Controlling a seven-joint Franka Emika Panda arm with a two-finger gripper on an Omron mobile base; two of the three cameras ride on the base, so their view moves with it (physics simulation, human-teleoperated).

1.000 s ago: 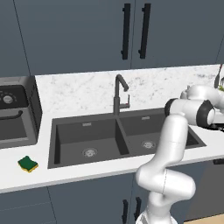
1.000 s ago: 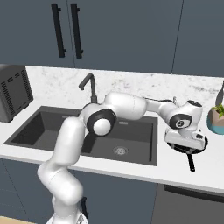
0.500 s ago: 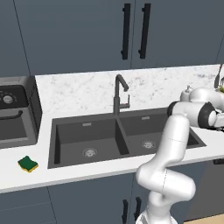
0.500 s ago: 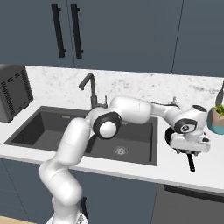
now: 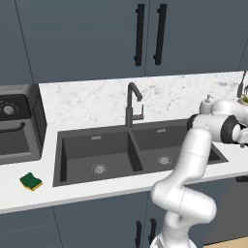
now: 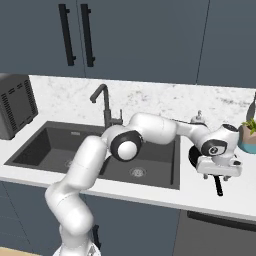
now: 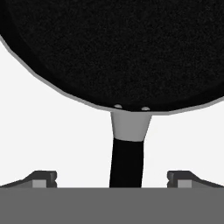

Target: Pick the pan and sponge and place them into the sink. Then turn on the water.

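You see gripper point(image 7: 112, 179) spread wide, fingers either side of pan point(image 7: 113, 48) handle, nothing pinched. Pan sits on counter point(image 6: 200, 195) right of sink point(image 6: 55, 145), handle toward near edge. Sponge point(image 5: 31, 181) lies on counter left of sink, near front edge.

The pan point(image 7: 113, 48) is speckled black with a grey rim and a grey neck on its black handle. The sponge point(image 5: 31, 181) is green over yellow. The sink point(image 5: 116, 140) is dark grey, the counter point(image 5: 92, 100) plain white, the wall behind it white marble with grey flecks, the cabinets point(image 5: 87, 36) slate blue.
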